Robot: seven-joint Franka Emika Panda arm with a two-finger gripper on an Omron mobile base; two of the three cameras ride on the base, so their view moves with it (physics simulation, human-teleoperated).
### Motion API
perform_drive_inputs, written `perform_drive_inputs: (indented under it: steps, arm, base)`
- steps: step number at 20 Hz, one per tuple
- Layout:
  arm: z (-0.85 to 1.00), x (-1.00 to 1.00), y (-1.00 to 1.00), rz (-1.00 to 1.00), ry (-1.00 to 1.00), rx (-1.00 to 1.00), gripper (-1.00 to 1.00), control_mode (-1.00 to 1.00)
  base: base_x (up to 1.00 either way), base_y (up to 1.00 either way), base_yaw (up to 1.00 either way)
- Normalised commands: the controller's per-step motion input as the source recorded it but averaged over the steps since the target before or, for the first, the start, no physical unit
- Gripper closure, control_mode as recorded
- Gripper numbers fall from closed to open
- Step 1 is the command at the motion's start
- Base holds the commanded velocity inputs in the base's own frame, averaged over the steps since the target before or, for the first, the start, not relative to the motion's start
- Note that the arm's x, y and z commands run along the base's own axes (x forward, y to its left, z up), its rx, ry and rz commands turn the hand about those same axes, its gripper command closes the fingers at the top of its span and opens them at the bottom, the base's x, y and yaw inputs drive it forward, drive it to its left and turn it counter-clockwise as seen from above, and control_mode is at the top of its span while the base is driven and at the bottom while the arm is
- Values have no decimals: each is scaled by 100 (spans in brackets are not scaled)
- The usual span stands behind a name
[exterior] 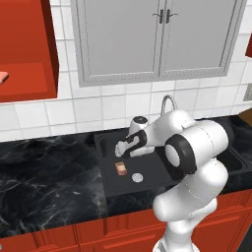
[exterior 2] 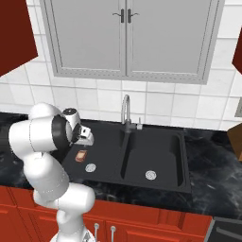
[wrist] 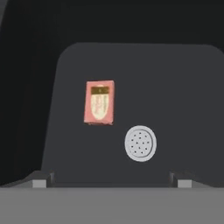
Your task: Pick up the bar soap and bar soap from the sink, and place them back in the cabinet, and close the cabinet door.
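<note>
- Gripper (wrist: 112,178): poised above the left basin of the sink (exterior: 110,184), pointing down into it; the two finger tips (wrist: 43,178) stand far apart at the lower edge of the hand view, spread wide with nothing between them.
- Brown bar soap (wrist: 99,102): lies flat on the basin floor, below the gripper and ahead of the tips, pale labelled face up; well apart from both fingers.
- Drain disc (wrist: 140,143): just beside the bar, nearer the right-hand tip; not a target.
- Pink bar soap (exterior: 3,77): its end shows inside the red cabinet (exterior: 29,81), up and far to the left of the gripper.
- Handling (judgement): the block looks light and rigid, its faces probably slick; a pinch across the two long side edges, near mid-length, seems safest, since a grip at a corner could let it twist free.
- Risk (judgement): lying flat, it leaves little edge height for the pads.
</note>
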Motion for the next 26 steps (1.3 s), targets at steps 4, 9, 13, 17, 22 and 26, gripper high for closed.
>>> perform_drive_inputs:
  steps: [4,9,13,17,22,26]
  arm:
    - [-28,18,6,0,6,0,-100,-100]
    - [-29,22,13,0,6,0,-100,-100]
    - [-29,23,11,0,3,0,-100,-100]
    - [-23,22,8,0,0,0,-100,-100]
    - [-22,24,6,0,0,0,-100,-100]
    - [-24,22,8,0,0,0,-100,-100]
  base:
    - [0,0,0]
    - [0,0,0]
    - [0,0,0]
    - [0,0,0]
    - [0,0,0]
    - [0,0,0]
